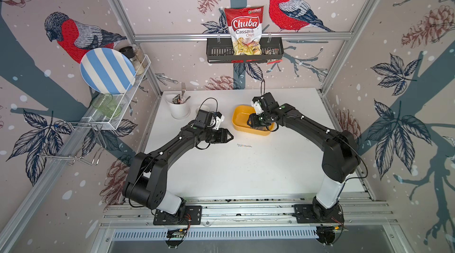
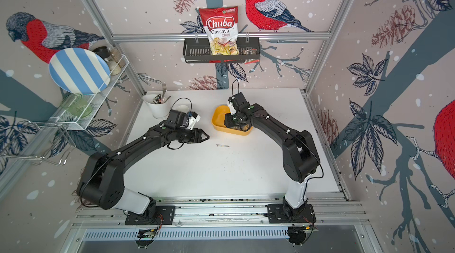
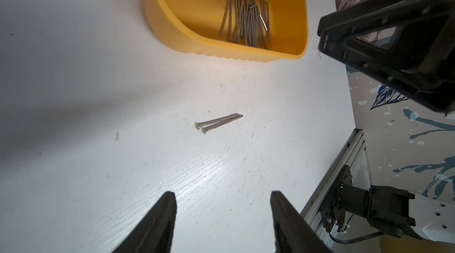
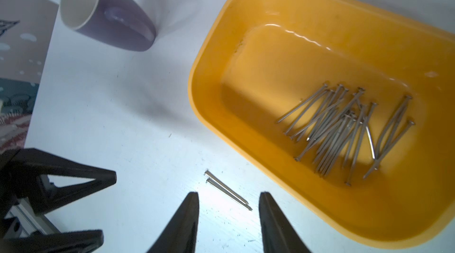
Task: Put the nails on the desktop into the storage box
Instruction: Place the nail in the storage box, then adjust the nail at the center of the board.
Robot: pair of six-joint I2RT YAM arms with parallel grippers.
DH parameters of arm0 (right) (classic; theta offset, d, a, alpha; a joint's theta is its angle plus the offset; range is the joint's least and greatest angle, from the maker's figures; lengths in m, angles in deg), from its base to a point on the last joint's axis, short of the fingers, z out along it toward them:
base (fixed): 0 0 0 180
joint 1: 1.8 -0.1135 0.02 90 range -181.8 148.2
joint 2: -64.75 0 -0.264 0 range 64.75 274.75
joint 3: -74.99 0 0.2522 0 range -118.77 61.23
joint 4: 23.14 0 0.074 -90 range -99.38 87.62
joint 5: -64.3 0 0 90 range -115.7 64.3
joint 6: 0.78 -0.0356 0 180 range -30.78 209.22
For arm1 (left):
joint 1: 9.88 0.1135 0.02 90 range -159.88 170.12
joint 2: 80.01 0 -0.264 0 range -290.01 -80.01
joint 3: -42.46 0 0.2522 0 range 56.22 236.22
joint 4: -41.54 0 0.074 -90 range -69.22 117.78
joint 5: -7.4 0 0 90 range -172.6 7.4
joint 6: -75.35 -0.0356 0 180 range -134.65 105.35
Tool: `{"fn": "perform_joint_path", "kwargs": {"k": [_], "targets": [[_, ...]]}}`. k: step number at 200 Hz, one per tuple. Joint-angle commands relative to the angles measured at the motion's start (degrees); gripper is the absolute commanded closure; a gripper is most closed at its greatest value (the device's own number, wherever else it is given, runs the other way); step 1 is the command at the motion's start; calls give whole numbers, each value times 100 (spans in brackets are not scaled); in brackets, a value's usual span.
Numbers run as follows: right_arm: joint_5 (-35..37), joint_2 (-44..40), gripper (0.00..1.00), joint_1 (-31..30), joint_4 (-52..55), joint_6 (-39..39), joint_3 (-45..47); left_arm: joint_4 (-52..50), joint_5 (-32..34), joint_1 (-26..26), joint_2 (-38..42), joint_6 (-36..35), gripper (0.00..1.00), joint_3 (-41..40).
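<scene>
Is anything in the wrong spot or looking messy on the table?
Yes, two nails lie side by side on the white desktop, just outside the yellow storage box. The other nails are piled inside the box, so these two look left behind. Nothing looks spilled or broken.

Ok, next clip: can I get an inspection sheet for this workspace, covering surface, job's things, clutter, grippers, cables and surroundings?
Surface: white desktop, faint scuffs and specks.
Job's things: yellow storage box holds a pile of nails; two nails lie side by side on the desktop, apart from the box.
Clutter: purple mug; white utensil holder with fork.
Grippers: left gripper open, empty; right gripper open, empty.
Cables: black cable loop at the left wrist and the right wrist.
Surroundings: black wall basket with chips bag; wire rack with striped plate.
</scene>
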Motion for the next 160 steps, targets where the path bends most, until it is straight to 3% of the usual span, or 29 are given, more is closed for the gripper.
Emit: {"fn": "perform_joint_path", "kwargs": {"k": [1, 75, 160], "targets": [[5, -70, 56, -210, 227, 465, 137, 98, 276, 9, 133, -15, 37, -177], [360, 274, 56, -877, 415, 901, 547, 225, 655, 9, 373, 379, 37, -537], [593, 755, 56, -895, 289, 867, 570, 274, 743, 10, 496, 606, 37, -744]]}}
